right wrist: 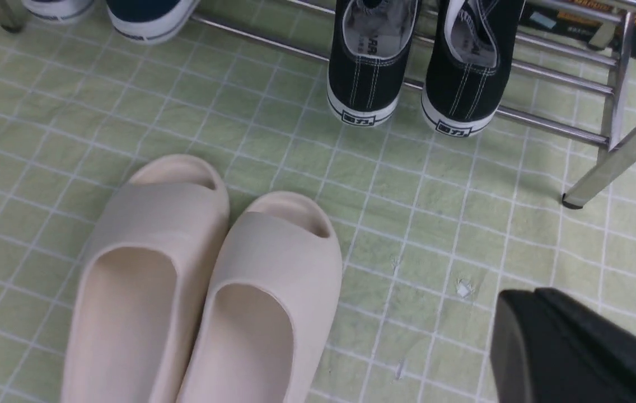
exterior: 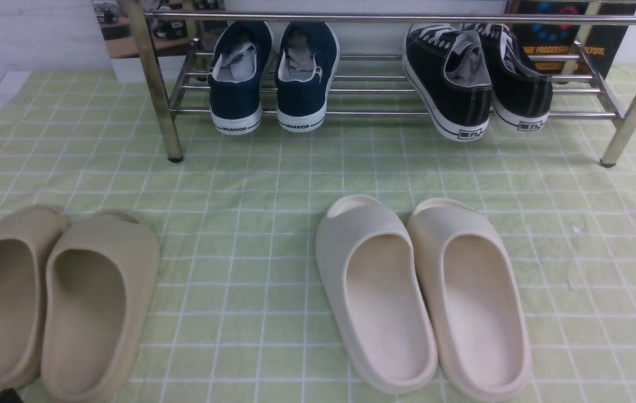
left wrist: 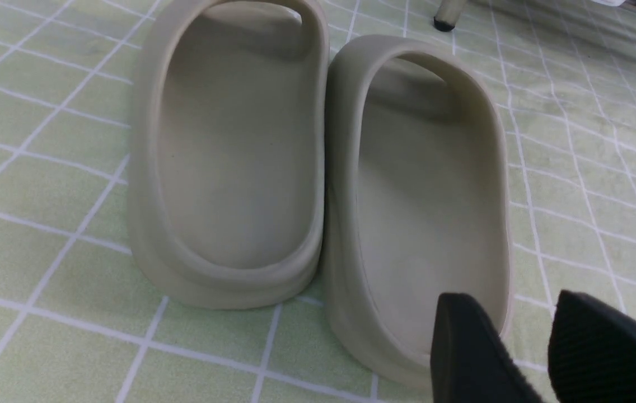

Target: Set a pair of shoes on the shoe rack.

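The pair of shoes, two black canvas sneakers (exterior: 453,84) (exterior: 521,84), sits on the right part of the lower shelf of the chrome shoe rack (exterior: 153,84), heels toward me and hanging over the front bar. The left one stands upright. The right wrist view shows both sneakers (right wrist: 371,56) (right wrist: 466,67) side by side on the rack (right wrist: 553,127). My left gripper (left wrist: 511,299) is open over the heel rim of a beige slipper, holding nothing. My right gripper (right wrist: 536,292) is shut and empty above the cloth, in front of the rack's right leg.
Navy sneakers (exterior: 270,78) marked WARRIOR sit on the rack's left part. Beige slippers (exterior: 55,296) lie front left, cream slippers (exterior: 424,291) front centre, all on a green checked cloth (exterior: 251,184). A dark box (exterior: 567,42) stands behind the rack.
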You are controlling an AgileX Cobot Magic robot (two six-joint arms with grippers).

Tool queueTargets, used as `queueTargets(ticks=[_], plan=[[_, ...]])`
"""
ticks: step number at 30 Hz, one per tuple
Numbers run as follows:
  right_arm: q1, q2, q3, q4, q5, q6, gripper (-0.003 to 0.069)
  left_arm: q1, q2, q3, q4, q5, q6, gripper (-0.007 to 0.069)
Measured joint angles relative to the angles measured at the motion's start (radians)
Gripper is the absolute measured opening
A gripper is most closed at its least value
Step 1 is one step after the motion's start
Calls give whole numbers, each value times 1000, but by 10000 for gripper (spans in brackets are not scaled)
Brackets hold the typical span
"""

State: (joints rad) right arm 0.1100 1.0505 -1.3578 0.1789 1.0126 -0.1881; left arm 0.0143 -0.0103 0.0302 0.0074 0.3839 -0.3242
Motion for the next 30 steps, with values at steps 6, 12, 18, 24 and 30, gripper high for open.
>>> queueTargets(ticks=[6,12,18,24,30], plan=[[0,-340,248,3,-110,0,5,0,0,0,0,0,0,237],[0,-477,362,19,-184,0,7,0,0,0,0,0,0,237],[0,-499,397,97,-145,-1,13,0,0,0,0,0,0,237],[0,-499,398,104,-111,-1,15,0,0,0,0,0,0,237],[0,-499,401,108,-110,-1,1,0,0,0,0,0,0,237]])
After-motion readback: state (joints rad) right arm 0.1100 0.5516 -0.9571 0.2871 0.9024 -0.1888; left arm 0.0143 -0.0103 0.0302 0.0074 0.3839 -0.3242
